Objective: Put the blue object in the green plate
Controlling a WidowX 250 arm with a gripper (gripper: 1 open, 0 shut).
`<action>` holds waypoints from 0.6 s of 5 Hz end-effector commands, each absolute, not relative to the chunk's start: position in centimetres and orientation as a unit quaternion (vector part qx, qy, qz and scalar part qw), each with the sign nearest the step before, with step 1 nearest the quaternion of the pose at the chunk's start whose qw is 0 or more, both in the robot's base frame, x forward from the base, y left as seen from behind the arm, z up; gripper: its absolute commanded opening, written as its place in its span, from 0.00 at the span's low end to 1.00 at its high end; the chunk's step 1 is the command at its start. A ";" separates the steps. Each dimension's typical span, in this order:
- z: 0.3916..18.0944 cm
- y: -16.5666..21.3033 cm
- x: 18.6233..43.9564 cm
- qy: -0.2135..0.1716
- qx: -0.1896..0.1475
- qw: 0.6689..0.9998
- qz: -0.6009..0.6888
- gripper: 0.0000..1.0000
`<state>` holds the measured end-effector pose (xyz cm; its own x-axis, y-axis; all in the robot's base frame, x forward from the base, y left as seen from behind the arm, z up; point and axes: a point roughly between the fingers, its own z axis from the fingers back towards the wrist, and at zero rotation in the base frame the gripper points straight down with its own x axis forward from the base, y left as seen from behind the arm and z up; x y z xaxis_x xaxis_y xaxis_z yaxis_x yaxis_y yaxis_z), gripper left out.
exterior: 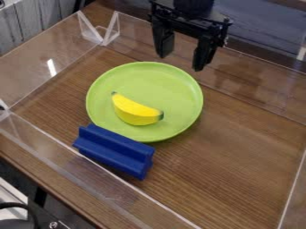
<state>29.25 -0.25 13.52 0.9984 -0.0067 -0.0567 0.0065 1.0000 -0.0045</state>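
- Blue grooved block (pixel 114 150): a dark blue, rectangular piece with a groove running lengthwise, lying flat on the wooden desk (pixel 221 174), outside the green plate. It sits just beside the plate's rim, on the side nearest the bottom of the view, and slants from upper left to lower right.
- Lime-green plate (pixel 180 89): round and shallow, with a raised rim, resting on the desk near the middle of the view. Its lower edge comes close to the block.
- Yellow banana (pixel 138 109): inside the plate, toward the lower left of its floor, tilted in roughly the same direction as the block. It is small beside the plate and lies apart from the block, with the rim between them.
- Fingers (pixel 184 50): black, open and spread well apart, with nothing between them. They hang beyond the plate's far side, toward the top of the view, well apart from the block.
- Clear strip (pixel 99 29): a bent, transparent piece on the far left part of the desk, above the plate in the view; exactly what it is cannot be told.
- Black cables (pixel 21 207): curved lines at the lower left corner, beside the desk, partly cut off by the frame.
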 end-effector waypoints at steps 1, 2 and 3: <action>13.8 -1.6 27.6 0.032 -0.002 0.999 0.036 1.00; 15.0 -2.7 24.5 0.019 -0.007 0.994 0.106 1.00; 14.6 -3.1 22.4 0.014 -0.008 0.988 0.152 1.00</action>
<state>22.19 -3.03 13.72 0.9519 0.2997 -0.0637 -0.3001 0.9539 0.0042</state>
